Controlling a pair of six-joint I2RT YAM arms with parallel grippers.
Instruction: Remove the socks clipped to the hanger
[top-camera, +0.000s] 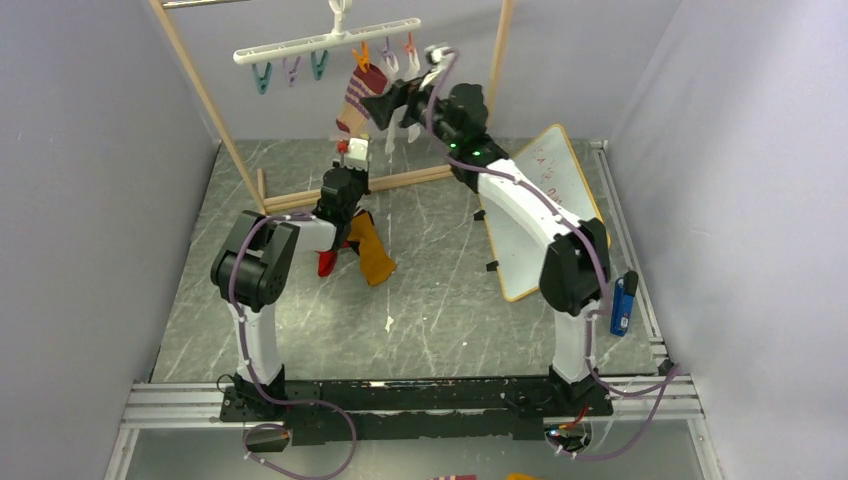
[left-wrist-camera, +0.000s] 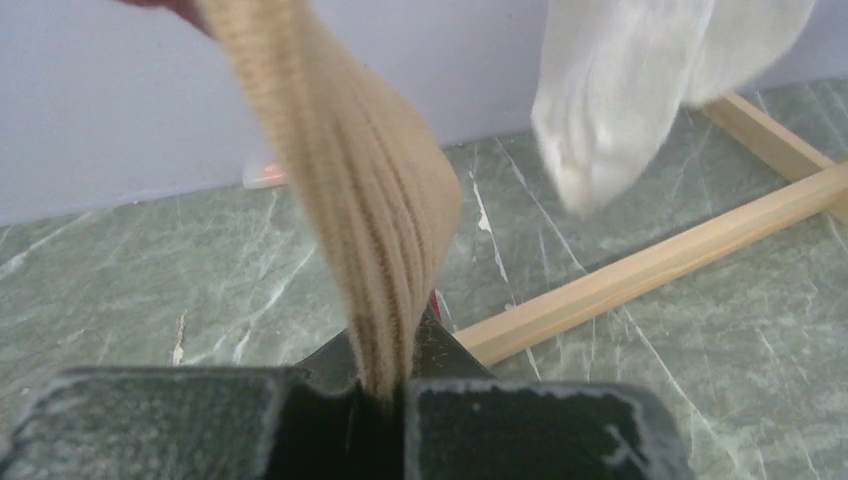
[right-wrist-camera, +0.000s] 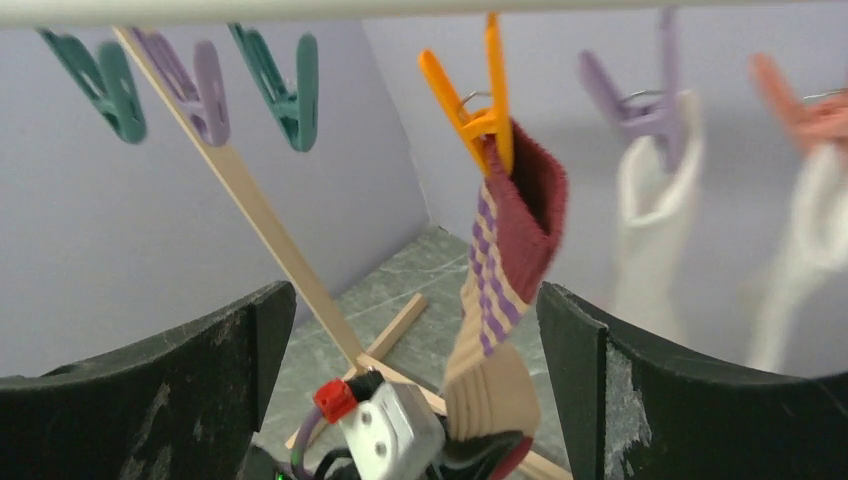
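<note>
The white hanger (top-camera: 320, 41) hangs at the back with a row of clips. The maroon-and-cream striped sock (right-wrist-camera: 505, 270) hangs from the orange clip (right-wrist-camera: 480, 95); it also shows in the top view (top-camera: 358, 98). My left gripper (left-wrist-camera: 385, 390) is shut on this sock's cream lower end (left-wrist-camera: 360, 200). Two white socks (right-wrist-camera: 655, 200) hang from the purple and salmon clips on the right. My right gripper (right-wrist-camera: 410, 380) is open, raised near the hanger (top-camera: 385, 105), with the striped sock ahead of its fingers and untouched. A mustard-yellow sock (top-camera: 372, 255) and a red sock (top-camera: 326, 262) lie on the table.
The wooden rack frame (top-camera: 215, 110) stands around the hanger, with a base bar (left-wrist-camera: 650, 265) on the green marble table. A white board (top-camera: 530, 215) lies on the right. A blue object (top-camera: 621, 303) sits at the right table edge. Three left clips (right-wrist-camera: 200, 80) are empty.
</note>
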